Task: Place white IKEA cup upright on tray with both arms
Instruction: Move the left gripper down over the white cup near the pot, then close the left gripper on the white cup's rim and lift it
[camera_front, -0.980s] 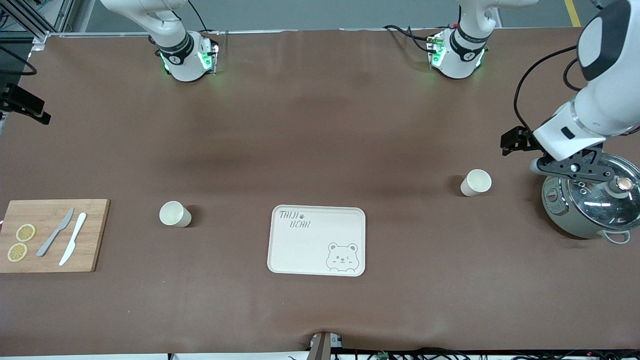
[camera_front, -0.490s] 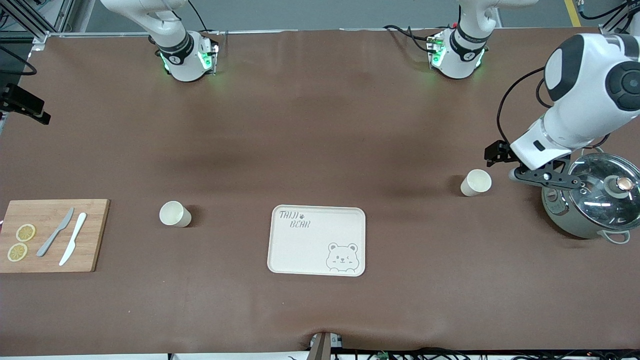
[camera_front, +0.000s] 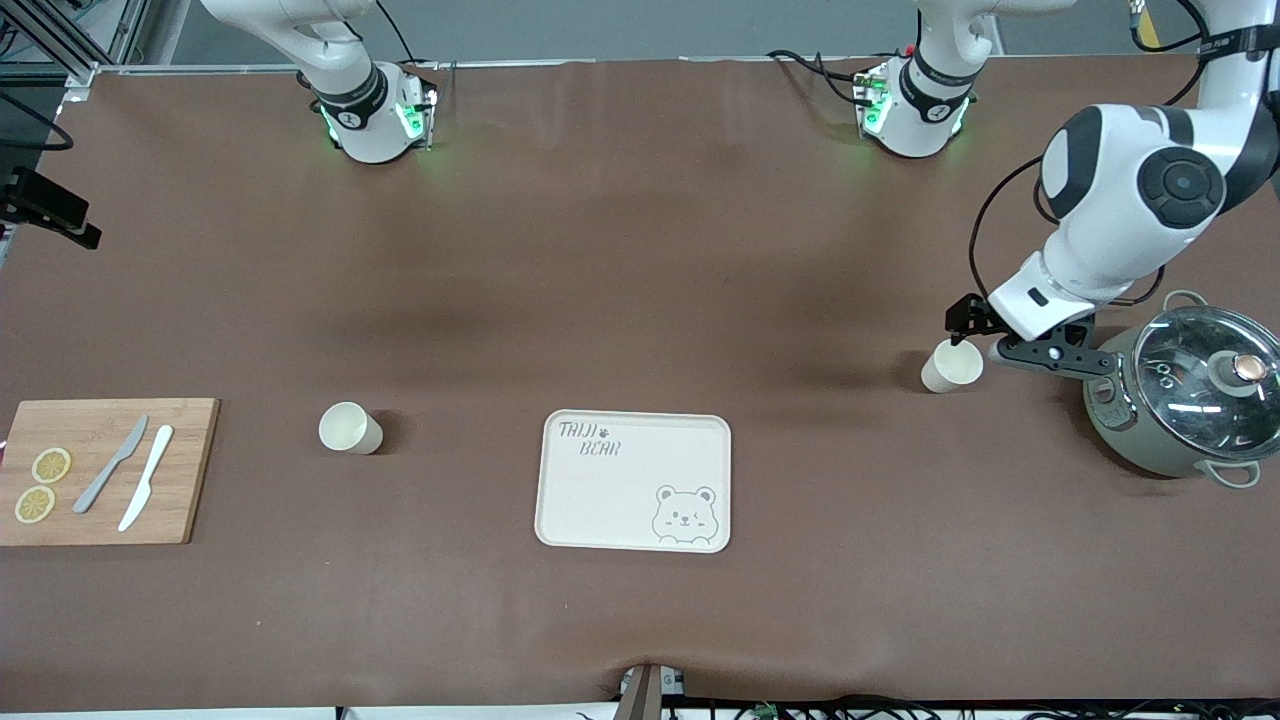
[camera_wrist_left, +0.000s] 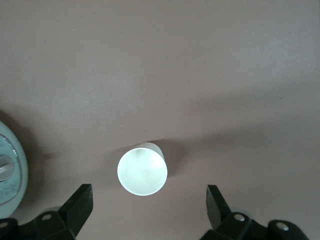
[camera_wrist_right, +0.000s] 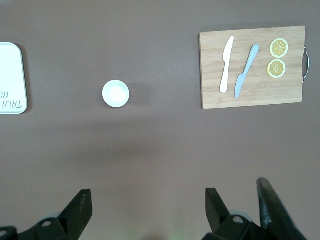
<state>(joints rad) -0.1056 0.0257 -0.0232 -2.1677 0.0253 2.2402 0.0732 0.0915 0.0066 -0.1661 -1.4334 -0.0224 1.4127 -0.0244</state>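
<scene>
A white cup (camera_front: 951, 365) stands upright on the brown table toward the left arm's end, beside a pot. My left gripper (camera_front: 1050, 357) hangs over the table between that cup and the pot. In the left wrist view this cup (camera_wrist_left: 142, 170) shows its open mouth just ahead of the left gripper (camera_wrist_left: 149, 206), whose black fingers are open and empty. A second white cup (camera_front: 350, 428) stands toward the right arm's end. The cream bear tray (camera_front: 634, 480) lies between the cups, nearer the front camera. The right gripper (camera_wrist_right: 148, 210) is open, high over the table, looking down on that second cup (camera_wrist_right: 116, 93).
A grey pot with a glass lid (camera_front: 1185, 405) stands close to the left hand, its edge (camera_wrist_left: 7, 170) showing in the left wrist view. A bamboo cutting board (camera_front: 105, 470) with two knives and lemon slices lies at the right arm's end.
The left arm has swung from over the pot toward the cup beside it, its hand now close to that cup. Cups, tray and right arm have not moved.
</scene>
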